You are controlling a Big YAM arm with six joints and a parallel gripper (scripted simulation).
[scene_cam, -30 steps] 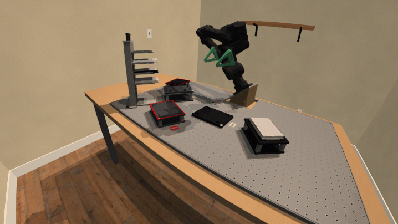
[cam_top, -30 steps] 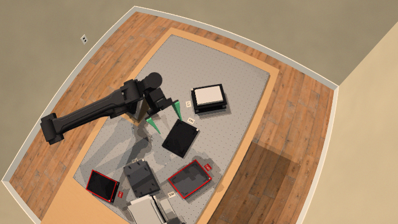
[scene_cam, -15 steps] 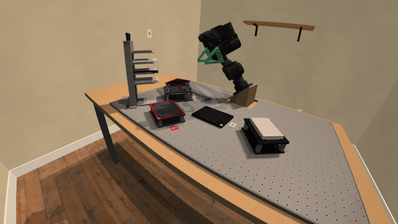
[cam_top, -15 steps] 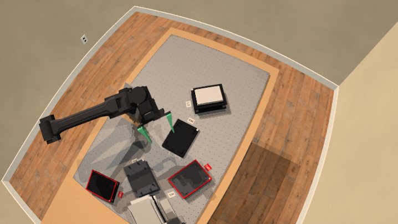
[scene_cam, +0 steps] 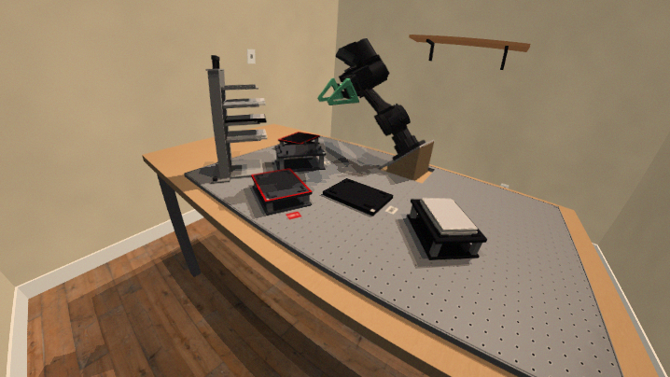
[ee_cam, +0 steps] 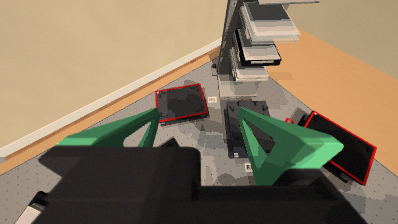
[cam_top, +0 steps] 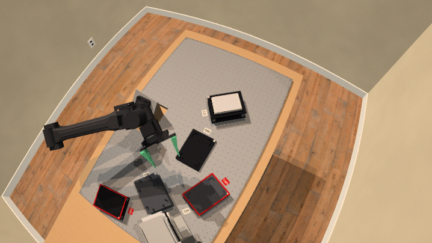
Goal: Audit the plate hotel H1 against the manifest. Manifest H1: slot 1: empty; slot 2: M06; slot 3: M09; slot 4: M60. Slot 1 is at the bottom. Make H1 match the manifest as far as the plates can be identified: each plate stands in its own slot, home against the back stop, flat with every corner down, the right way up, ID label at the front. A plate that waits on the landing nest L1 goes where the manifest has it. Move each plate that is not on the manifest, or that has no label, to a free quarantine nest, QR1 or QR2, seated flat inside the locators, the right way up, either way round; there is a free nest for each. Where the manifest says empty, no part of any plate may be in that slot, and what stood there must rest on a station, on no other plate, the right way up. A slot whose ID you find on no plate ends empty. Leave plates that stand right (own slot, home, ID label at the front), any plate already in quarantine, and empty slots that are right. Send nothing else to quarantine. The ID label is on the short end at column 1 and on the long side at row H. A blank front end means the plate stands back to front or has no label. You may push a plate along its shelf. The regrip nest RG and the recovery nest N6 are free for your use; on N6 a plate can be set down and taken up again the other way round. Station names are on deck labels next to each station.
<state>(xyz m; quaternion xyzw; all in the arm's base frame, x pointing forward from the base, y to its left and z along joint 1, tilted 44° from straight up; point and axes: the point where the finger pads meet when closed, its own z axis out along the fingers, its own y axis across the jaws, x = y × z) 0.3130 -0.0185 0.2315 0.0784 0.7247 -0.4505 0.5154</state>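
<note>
The plate hotel H1 (scene_cam: 216,122) (ee_cam: 231,35) (cam_top: 157,230) stands at the deck's end. A light plate (scene_cam: 245,135) (ee_cam: 249,73) sits on its bottom shelf, a dark plate (scene_cam: 245,118) (ee_cam: 260,53) above it, and a light plate (scene_cam: 244,102) (ee_cam: 270,24) above that. The top shelf (scene_cam: 240,86) shows only a thin edge. No ID labels are readable. A white plate (cam_top: 227,102) (scene_cam: 447,215) lies on the landing nest L1 (cam_top: 229,118) (scene_cam: 424,234). My gripper (cam_top: 162,151) (scene_cam: 338,93) (ee_cam: 198,111) is open and empty, high above the deck, facing the hotel.
A red-edged quarantine nest (cam_top: 193,189) (scene_cam: 281,185) (ee_cam: 181,102) shows bare locators. The other quarantine nest (cam_top: 110,201) (scene_cam: 300,137) (ee_cam: 345,145) looks plain black; I cannot tell if a plate lies in it. The RG nest (cam_top: 153,193) (ee_cam: 245,125) stands between them. The flat nest N6 (cam_top: 196,149) (scene_cam: 358,194) is bare.
</note>
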